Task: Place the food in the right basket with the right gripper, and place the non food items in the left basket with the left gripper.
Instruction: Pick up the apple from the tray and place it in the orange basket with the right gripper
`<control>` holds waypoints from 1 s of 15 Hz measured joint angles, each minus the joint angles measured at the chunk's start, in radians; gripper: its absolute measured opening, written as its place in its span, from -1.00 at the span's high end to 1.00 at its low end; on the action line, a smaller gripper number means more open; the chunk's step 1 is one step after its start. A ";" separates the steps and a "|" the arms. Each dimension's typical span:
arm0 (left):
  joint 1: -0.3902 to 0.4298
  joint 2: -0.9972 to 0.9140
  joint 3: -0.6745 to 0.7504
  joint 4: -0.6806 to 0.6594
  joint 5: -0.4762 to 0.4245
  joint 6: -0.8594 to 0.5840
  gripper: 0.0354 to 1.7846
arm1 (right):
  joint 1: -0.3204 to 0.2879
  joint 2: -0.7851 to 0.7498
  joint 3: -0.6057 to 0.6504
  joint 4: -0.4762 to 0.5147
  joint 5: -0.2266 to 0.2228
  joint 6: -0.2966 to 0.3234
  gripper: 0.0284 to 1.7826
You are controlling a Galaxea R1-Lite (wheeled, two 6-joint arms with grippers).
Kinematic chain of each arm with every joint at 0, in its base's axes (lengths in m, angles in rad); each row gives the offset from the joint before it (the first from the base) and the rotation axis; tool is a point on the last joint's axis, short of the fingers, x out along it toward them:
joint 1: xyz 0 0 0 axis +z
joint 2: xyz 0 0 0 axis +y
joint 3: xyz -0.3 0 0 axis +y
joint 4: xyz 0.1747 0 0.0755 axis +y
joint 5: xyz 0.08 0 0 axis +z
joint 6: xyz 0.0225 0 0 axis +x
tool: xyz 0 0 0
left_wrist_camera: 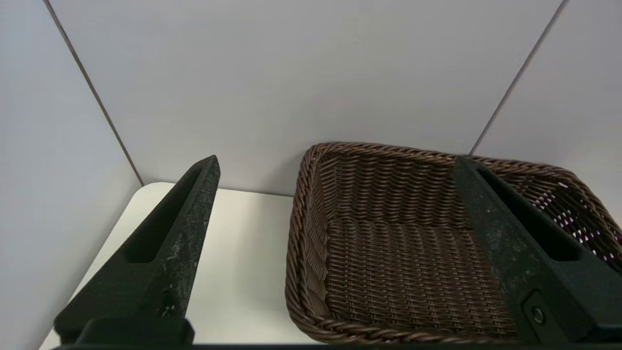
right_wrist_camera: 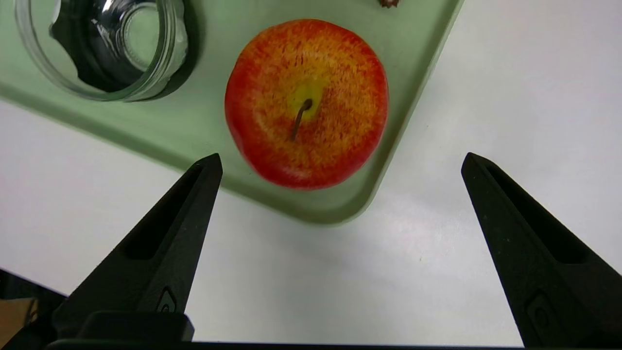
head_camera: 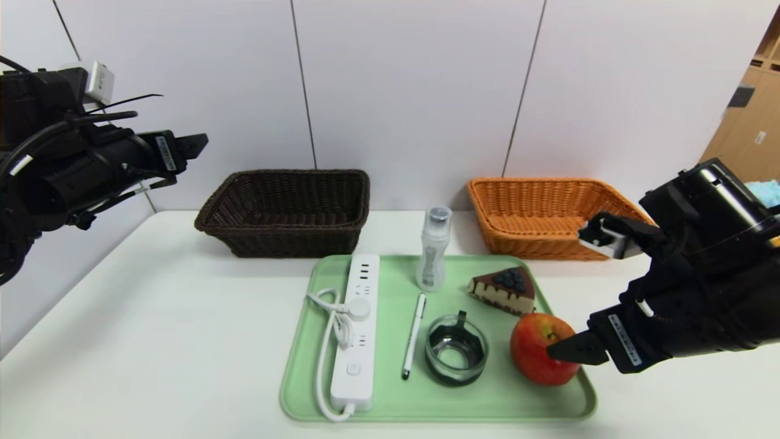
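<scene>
On the green tray (head_camera: 426,402) lie a red-yellow apple (head_camera: 541,349), a cake wedge (head_camera: 504,289), a white power strip (head_camera: 356,332), a white pen (head_camera: 414,335), a clear bottle (head_camera: 432,247) and a glass dish (head_camera: 456,349). My right gripper (head_camera: 563,293) hovers open at the tray's near right corner. In the right wrist view the apple (right_wrist_camera: 306,102) sits just ahead of the right gripper (right_wrist_camera: 341,158), not between its fingers. My left gripper (head_camera: 192,155) hangs open and empty, high at the left. In its wrist view, the left gripper (left_wrist_camera: 337,160) faces the dark brown basket (left_wrist_camera: 388,233).
The dark brown basket (head_camera: 244,241) stands at the back left of the white table and the orange-tan basket (head_camera: 536,244) at the back right, both against the wall. The glass dish (right_wrist_camera: 104,46) stands beside the apple on the tray (right_wrist_camera: 194,126).
</scene>
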 joint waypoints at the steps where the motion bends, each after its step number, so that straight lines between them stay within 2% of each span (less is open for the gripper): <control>1: 0.000 -0.004 0.010 0.000 0.000 0.000 -0.89 | 0.004 0.008 0.016 -0.033 -0.003 0.000 -0.90; 8: 0.000 -0.033 0.052 0.000 -0.001 0.001 -0.89 | 0.043 0.063 0.038 -0.072 0.002 0.000 -0.90; 15: 0.000 -0.049 0.073 0.000 0.000 0.000 -0.89 | 0.061 0.122 0.060 -0.157 -0.005 -0.001 -0.90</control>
